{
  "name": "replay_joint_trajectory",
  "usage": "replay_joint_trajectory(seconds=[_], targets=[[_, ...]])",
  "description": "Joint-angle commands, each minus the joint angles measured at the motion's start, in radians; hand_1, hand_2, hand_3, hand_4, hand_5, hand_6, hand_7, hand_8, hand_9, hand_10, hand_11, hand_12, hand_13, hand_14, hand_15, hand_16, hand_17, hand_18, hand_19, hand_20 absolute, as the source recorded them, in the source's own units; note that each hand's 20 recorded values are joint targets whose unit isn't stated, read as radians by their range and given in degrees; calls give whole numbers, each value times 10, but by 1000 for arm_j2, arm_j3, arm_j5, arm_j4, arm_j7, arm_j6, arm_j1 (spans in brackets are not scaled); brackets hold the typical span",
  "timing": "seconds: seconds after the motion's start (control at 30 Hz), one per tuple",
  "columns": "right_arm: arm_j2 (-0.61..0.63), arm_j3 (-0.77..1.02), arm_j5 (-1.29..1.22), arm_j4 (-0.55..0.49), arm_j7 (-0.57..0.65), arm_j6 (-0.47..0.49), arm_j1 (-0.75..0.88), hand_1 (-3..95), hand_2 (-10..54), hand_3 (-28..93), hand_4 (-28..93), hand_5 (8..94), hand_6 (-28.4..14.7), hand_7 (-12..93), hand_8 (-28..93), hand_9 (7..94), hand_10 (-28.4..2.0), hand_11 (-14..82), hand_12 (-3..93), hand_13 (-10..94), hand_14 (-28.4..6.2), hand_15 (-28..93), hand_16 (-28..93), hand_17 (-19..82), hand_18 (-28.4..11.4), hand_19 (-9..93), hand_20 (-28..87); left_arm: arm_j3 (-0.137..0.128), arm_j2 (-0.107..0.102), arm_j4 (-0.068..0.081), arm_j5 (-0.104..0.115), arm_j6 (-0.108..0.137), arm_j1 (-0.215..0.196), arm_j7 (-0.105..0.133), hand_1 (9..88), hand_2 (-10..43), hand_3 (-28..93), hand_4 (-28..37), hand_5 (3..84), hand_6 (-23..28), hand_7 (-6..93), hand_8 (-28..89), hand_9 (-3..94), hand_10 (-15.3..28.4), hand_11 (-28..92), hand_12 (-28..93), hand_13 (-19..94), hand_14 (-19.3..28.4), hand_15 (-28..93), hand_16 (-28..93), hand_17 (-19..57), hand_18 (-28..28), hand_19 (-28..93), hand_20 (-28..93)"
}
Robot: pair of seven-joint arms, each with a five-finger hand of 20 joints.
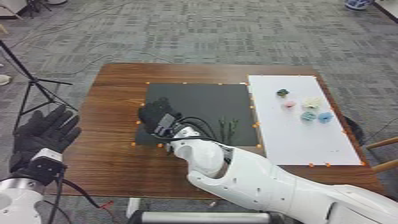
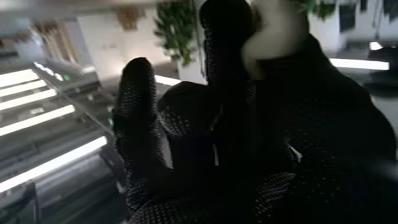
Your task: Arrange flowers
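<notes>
Over the left part of the black mat (image 1: 191,95) in the head view is my right hand (image 1: 158,114), and beside it green stems (image 1: 227,129) lie on the mat. Flower heads rest on the white sheet (image 1: 298,145): a dark green one (image 1: 282,92), a pink one (image 1: 290,104), a cream one (image 1: 311,102) and two blue ones (image 1: 308,116). My left hand (image 1: 44,134) is open, palm up, left of the table. In the right wrist view, a blurred pale shape (image 2: 274,42) shows against the black glove of my right hand (image 2: 240,165); I cannot tell what it is.
The brown table (image 1: 111,115) carries the mat and sheet, with small orange markers along their edges. A black tripod (image 1: 33,80) stands on the floor at the left, and a wooden chair (image 1: 384,155) is at the right. My right forearm crosses the table's near right part.
</notes>
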State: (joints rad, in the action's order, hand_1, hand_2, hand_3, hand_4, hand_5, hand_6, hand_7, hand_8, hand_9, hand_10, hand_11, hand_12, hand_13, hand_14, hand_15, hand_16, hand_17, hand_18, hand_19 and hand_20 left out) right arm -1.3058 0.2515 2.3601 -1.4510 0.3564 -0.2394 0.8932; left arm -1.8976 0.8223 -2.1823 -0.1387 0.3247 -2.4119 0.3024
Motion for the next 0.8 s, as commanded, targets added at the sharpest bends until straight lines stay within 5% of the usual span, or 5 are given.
replay_joint_trajectory(seconds=[0.03,0.4,0.8], targets=[[-13,13,-8,-11,21,5,21,637,-95,607,-283,677,18,249,-50,805,-71,86,370,681,-82,775,352,277,-219,740,407,-2,0,-4,-5,-10,-3,-5,273,137,708,-271,396,81,98,-72,324,136,154,137,222,130,236,-4,-25,108,166,124],[-41,55,-3,37,-7,-58,30,561,-95,663,-283,663,10,234,-126,751,-90,145,285,682,-79,716,320,279,-221,745,378,-6,4,-7,-3,-8,-11,-5,272,138,709,-270,396,81,99,-72,324,135,155,137,222,129,234,-4,-25,108,164,125],[0,50,-5,-39,22,-32,25,489,-95,748,-283,655,0,220,-141,711,-114,214,196,682,-81,654,309,273,-228,734,350,-20,13,-12,-5,-11,-26,-7,272,138,709,-271,396,81,101,-72,323,135,155,137,222,129,234,-5,-24,107,163,126]])
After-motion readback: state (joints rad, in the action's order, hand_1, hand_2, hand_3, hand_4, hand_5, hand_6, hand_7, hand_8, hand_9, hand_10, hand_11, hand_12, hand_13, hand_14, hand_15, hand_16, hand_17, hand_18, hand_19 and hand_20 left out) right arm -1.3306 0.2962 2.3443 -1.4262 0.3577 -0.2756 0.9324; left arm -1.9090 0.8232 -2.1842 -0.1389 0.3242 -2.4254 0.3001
